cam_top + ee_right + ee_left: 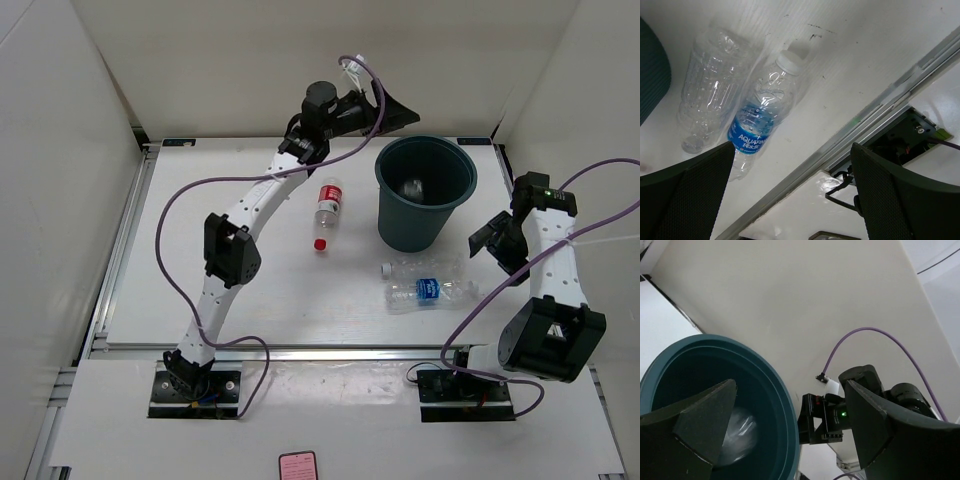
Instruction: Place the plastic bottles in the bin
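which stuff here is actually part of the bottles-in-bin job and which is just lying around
Job:
bin
red-label bottle
blue-label bottle
plain clear bottle
bottle inside the bin

Lying about:
pink card, near edge
purple cables

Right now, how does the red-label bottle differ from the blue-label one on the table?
The red-label bottle has a red cap; the blue-label bottle has a white one. The red-label bottle lies alone left of the bin, cap toward the near edge; the blue-label bottle lies crosswise in front of the bin, beside a plain clear bottle. Both are clear, on their sides on the table, not yet binned.
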Controlling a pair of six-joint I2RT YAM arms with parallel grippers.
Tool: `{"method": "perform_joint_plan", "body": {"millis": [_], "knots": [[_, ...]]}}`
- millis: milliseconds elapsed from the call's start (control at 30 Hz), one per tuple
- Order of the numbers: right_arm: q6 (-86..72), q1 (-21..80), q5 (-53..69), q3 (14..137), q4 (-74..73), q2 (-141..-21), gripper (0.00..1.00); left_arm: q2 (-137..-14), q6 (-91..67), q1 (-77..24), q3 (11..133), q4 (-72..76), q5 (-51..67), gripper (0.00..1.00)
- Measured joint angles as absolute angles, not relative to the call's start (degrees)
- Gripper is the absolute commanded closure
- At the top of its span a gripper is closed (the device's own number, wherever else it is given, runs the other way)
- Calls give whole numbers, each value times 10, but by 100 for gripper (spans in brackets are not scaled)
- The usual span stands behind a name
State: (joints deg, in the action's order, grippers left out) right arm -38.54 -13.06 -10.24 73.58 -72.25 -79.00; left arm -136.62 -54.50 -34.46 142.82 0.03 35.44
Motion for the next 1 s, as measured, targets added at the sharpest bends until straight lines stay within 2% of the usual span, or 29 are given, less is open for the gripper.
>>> {"method": "perform_joint_plan", "body": {"millis": [200,433,567,867,1000], "knots": [[-385,-131,-89,736,-718,-790,0,-1338,-486,-325,1399,-42,351,0],[-386,-131,-76,722,-708,-790,0,-1123,-354,-219,1126,-81,271,0],[-386,-131,-69,713,-700,-790,0,-1073,-300,-177,1038,-81,248,0],[-383,-131,-49,703,-687,-794,0,-1227,-261,-192,1007,-140,217,0],[-377,-131,-42,703,-685,-801,0,-1256,-257,-192,997,-176,180,0]]}}
